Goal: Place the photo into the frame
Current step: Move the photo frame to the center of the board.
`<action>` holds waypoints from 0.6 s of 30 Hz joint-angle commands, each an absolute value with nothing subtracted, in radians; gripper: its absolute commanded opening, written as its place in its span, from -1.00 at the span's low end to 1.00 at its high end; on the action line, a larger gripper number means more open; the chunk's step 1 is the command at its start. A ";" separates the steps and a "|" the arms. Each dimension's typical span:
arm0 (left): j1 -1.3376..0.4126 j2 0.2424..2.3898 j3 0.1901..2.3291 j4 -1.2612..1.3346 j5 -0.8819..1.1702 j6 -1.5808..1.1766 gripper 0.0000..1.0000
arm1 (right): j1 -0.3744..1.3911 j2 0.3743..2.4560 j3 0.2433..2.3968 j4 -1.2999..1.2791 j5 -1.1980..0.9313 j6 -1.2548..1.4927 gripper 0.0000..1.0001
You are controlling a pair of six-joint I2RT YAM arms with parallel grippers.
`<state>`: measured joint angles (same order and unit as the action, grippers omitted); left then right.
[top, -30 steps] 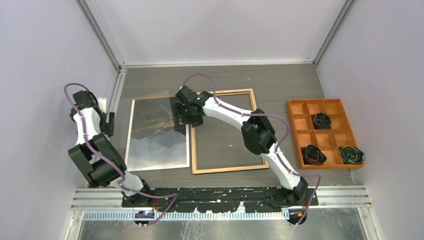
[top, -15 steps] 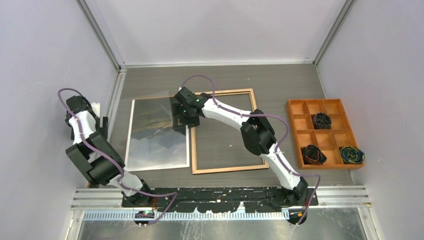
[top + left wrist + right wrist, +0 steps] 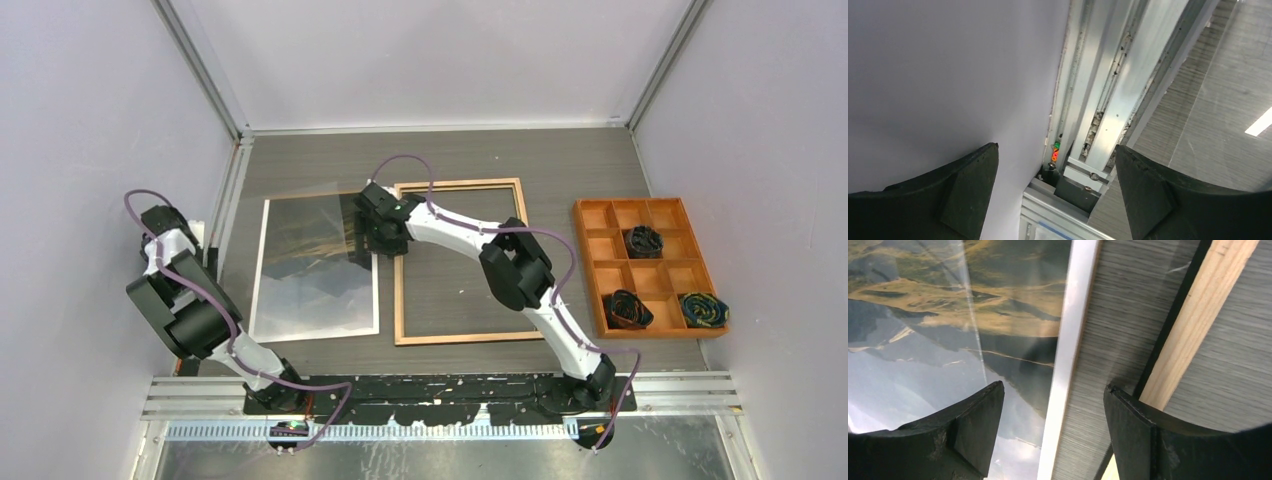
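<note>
The photo (image 3: pixel 315 270) is lying flat on the grey counter (image 3: pixel 300 165), picture side up, its dark mountains and gold-brown land showing inside a white border. It is sitting at 9 o'clock from the frame (image 3: pixel 523 260), close beside it but apart, with a narrow strip of bare counter running between the two. The frame is lying near the middle of the counter with its light wood side up, and bare counter is showing through its opening.

The right arm (image 3: pixel 460 225) is reaching toward 11 o'clock, bringing the right fingers (image 3: pixel 963 435) over that gap near the far corners of the photo and the frame. They are standing wide and gripping nothing. In the right wrist view one finger is hanging over the photo's right part, and the other is sitting at the outer edge of the frame's left rail; whether it is touching the rail cannot be told.

The left arm (image 3: pixel 190 310) is folded at 9 o'clock against the side wall (image 3: pixel 948 65). The left fingers (image 3: pixel 968 195) are spread wide and empty, pointing at an aluminium rail (image 3: pixel 1118 90) along the wall.

An orange tray (image 3: pixel 583 265) is resting at 3 o'clock, well apart from the frame, with dark coiled items in three compartments.
</note>
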<state>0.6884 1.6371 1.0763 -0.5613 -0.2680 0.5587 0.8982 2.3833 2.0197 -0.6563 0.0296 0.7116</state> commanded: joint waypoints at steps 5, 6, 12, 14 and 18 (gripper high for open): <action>0.630 1.636 1.015 -0.494 -0.231 0.534 0.75 | 0.883 2.313 2.015 -0.670 0.052 0.737 0.57; 0.625 1.636 1.013 -0.493 -0.231 0.534 0.75 | 0.886 2.310 2.023 -0.665 0.048 0.742 0.58; 0.610 1.650 0.989 -0.468 -0.249 0.550 0.75 | 0.900 2.307 2.063 -0.605 -0.033 0.790 0.64; 0.609 1.658 0.983 -0.460 -0.254 0.556 0.74 | 0.904 2.324 2.089 -0.602 -0.049 0.796 0.66; 0.605 1.674 0.968 -0.444 -0.261 0.569 0.73 | 0.914 2.368 2.146 -0.601 -0.069 0.801 0.71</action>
